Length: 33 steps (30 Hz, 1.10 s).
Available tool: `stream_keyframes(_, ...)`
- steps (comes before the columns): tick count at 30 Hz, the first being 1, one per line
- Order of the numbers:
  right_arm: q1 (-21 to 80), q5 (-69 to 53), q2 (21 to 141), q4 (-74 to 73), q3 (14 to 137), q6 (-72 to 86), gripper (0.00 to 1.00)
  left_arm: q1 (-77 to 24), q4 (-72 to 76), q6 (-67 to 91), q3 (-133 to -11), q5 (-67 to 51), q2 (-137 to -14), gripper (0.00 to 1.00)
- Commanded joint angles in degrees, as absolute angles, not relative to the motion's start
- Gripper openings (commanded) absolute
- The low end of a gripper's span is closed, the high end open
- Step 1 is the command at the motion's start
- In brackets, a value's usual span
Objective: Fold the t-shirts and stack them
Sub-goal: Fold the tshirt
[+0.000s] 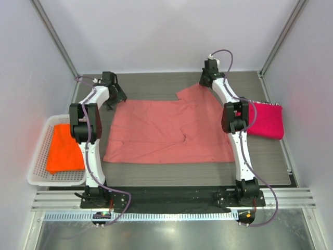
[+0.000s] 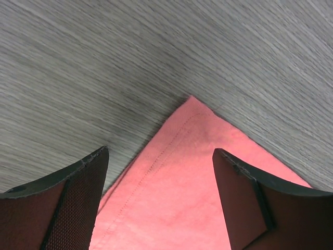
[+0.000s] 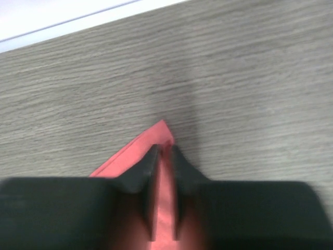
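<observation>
From above, the salmon-pink shirt [image 1: 166, 133] lies spread flat on the bench [image 1: 151, 86], its long side running left to right. The left gripper [image 1: 115, 96] sits at its far left corner and the right gripper [image 1: 208, 78] at its far right corner, so each arm is nearest its own corner. A folded magenta shirt [image 1: 265, 120] lies at the right edge. An orange shirt [image 1: 65, 148] lies in the white basket [image 1: 39, 156] on the left.

In the left wrist view, the gripper [image 2: 160, 152] stands wide apart, with the shirt corner [image 2: 192, 172] between its fingers and ungripped.

In the right wrist view, the gripper [image 3: 164, 151] is pinched narrow on the shirt corner [image 3: 158, 133]. Judging by this, the left corner needs pinching before any fold toward the near edge.
</observation>
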<state>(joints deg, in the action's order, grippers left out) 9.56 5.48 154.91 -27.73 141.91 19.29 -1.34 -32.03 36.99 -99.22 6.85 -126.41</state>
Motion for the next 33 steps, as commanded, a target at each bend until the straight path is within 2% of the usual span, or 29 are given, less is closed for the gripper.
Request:
stream_keyframes(1, 10.2, 10.1, 156.9, -29.5, 143.3, 18.3, 0.13, -1.1, -32.6, 36.0, -101.2, 6.0, -127.4, 0.82)
stream_keyframes(3, 10.1, 10.6, 157.0, -29.5, 143.4, 18.5, 0.05, -1.0, -32.6, 35.8, -101.6, 6.2, -127.8, 0.80)
stream_keyframes(5, 10.1, 10.7, 157.0, -29.4, 143.5, 18.5, 0.01, -0.9, -33.2, 35.9, -102.6, 6.2, -128.8, 0.78)
stream_keyframes(14, 8.8, 8.1, 154.6, -27.7, 140.1, 20.7, 0.01, -0.4, -34.6, 36.2, -106.1, 6.2, -132.5, 0.72)
stream_keyframes(18, 8.7, 8.1, 153.5, -26.6, 138.5, 20.9, 0.01, -0.4, -36.5, 36.3, -110.3, 4.2, -135.0, 0.54)
stream_keyframes(19, 8.6, 8.2, 153.2, -26.7, 138.5, 21.0, 0.01, -0.4, -36.6, 36.2, -110.6, 3.7, -135.3, 0.52)
stream_keyframes(25, 7.9, 6.8, 152.1, -26.4, 137.7, 21.8, 0.01, -2.0, -37.3, 35.0, -109.4, 5.0, -134.6, 0.53)
stream_keyframes(28, 7.6, 6.2, 151.5, -26.2, 137.5, 22.2, 0.01, -2.5, -38.2, 34.6, -109.9, 7.1, -135.1, 0.45)
stream_keyframes(29, 7.6, 6.2, 151.2, -26.2, 137.5, 22.2, 0.01, -2.5, -38.6, 34.5, -110.4, 7.4, -135.3, 0.38)
stream_keyframes(31, 7.2, 3.7, 150.7, -26.4, 137.8, 22.4, 0.01, -2.4, -39.0, 34.5, -110.8, 8.2, -135.7, 0.29)
stream_keyframes(32, 6.7, 3.0, 150.2, -26.5, 137.6, 22.8, 0.01, -2.3, -38.8, 34.4, -111.8, 8.3, -135.9, 0.18)
stream_keyframes(33, 6.5, 3.0, 148.4, -26.6, 137.1, 22.9, 0.01, -2.4, -39.3, 34.1, -112.5, 8.7, -136.1, 0.12)
